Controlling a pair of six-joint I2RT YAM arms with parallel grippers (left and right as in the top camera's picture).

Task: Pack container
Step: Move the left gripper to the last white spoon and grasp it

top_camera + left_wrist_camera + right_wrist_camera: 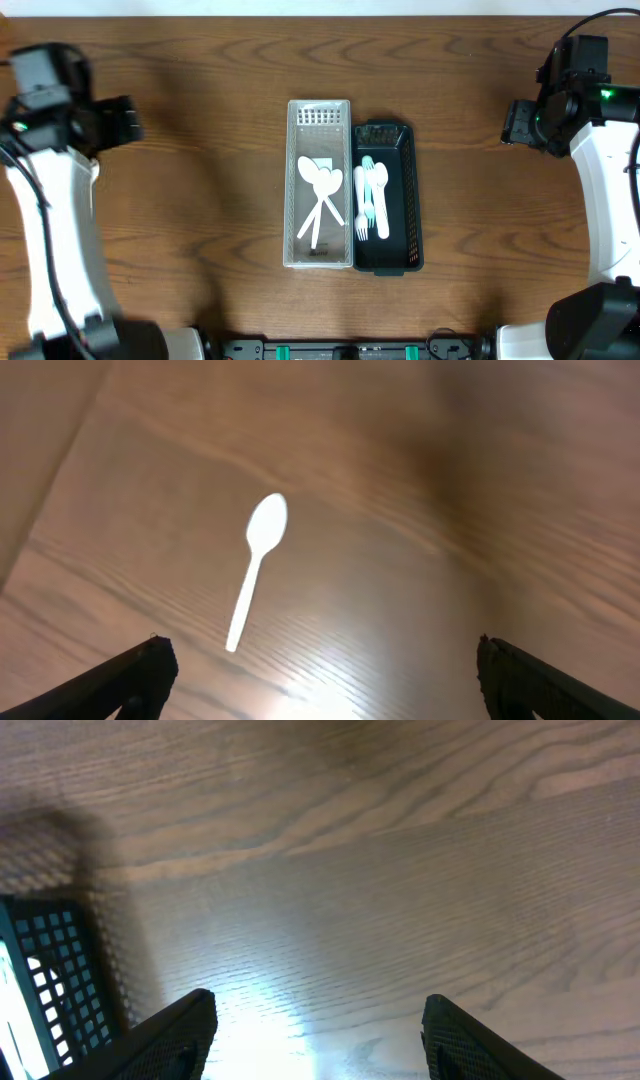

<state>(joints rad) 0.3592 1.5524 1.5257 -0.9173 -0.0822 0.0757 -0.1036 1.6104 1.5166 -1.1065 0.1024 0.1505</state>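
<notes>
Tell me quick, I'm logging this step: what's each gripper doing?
Left gripper: open, holding nothing; a white spoon lies loose ahead of it.
Right gripper: open, holding nothing.

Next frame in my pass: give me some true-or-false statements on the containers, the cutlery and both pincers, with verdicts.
1. The white tray and the black basket stand side by side at mid-table. True.
2. The white tray is empty. False: white spoons lie crossed inside it.
3. The left pincer grips a spoon. False: it stands open, and a white spoon lies on the table below it, clear of both fingers.
4. The right pincer holds nothing. True: it is open over bare wood, beside the basket's corner.
</notes>
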